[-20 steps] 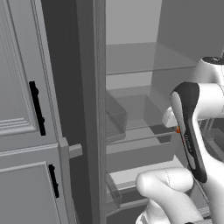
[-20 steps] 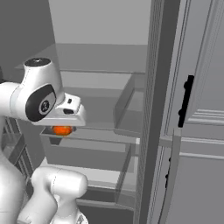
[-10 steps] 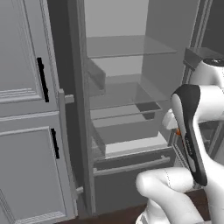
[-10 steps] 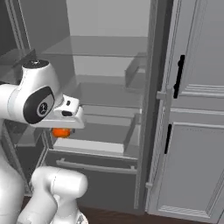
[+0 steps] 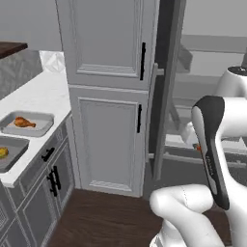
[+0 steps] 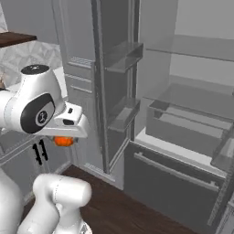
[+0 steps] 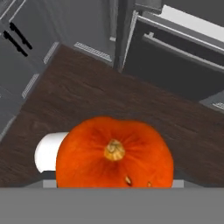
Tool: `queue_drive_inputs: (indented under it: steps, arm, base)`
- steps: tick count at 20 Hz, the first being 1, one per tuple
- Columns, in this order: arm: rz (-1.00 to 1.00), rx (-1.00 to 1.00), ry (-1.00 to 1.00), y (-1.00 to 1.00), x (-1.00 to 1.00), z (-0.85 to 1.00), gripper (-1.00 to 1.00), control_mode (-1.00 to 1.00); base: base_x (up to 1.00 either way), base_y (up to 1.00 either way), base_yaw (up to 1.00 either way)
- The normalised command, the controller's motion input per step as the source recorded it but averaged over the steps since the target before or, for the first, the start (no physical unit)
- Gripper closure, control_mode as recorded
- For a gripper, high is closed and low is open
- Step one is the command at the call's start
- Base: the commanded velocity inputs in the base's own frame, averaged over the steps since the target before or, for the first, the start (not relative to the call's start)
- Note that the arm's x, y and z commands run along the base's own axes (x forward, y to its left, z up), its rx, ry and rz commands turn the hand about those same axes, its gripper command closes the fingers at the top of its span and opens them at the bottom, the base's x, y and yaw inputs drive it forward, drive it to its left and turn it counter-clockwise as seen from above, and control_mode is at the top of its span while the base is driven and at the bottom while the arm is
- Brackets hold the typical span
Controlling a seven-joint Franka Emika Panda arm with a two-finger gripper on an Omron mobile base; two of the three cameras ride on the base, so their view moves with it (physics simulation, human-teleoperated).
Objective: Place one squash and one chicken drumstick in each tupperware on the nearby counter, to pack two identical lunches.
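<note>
An orange squash (image 7: 114,153) with a tan stem sits in my gripper (image 6: 64,138), which is shut on it; the fingertips are hidden behind it. The same squash (image 6: 60,141) peeks out under the white hand, above the floor. At the left, the white marble counter (image 5: 36,94) carries two grey tupperware trays. The farther tupperware (image 5: 36,129) holds a chicken drumstick (image 5: 23,122). The nearer tupperware (image 5: 17,150) holds a yellowish piece (image 5: 3,153) at the frame edge; I cannot tell what it is. The gripper hangs well to the right of the counter.
The open fridge (image 6: 183,114) with glass shelves and drawers stands to the right, its door (image 6: 116,91) swung out. A tall grey cabinet (image 5: 111,96) stands between fridge and counter. Dark wooden floor (image 7: 87,96) lies below the hand. A dark brown shelf (image 5: 9,48) hangs above the counter.
The whole picture has swung from the fridge interior towards the cabinet and counter, so the base has turned. The squash stays in the gripper.
</note>
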Motion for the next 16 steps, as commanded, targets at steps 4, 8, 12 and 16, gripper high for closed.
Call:
queue_drive_inputs:
  steps: [4,8,12,16]
  arm:
    - [0.0,0.0,0.0,0.0,0.0,0.0,1.0,1.0]
    - [0.0,0.0,0.0,0.0,0.0,0.0,1.0,1.0]
    - [0.0,0.0,0.0,0.0,0.0,0.0,1.0,1.0]
    - [0.0,0.0,0.0,0.0,0.0,0.0,1.0,1.0]
  base:
    - [0.0,0.94,0.75]
    - [0.81,0.66,0.33]
    - [1.0,0.35,0.1]
    - [1.0,-0.08,0.15]
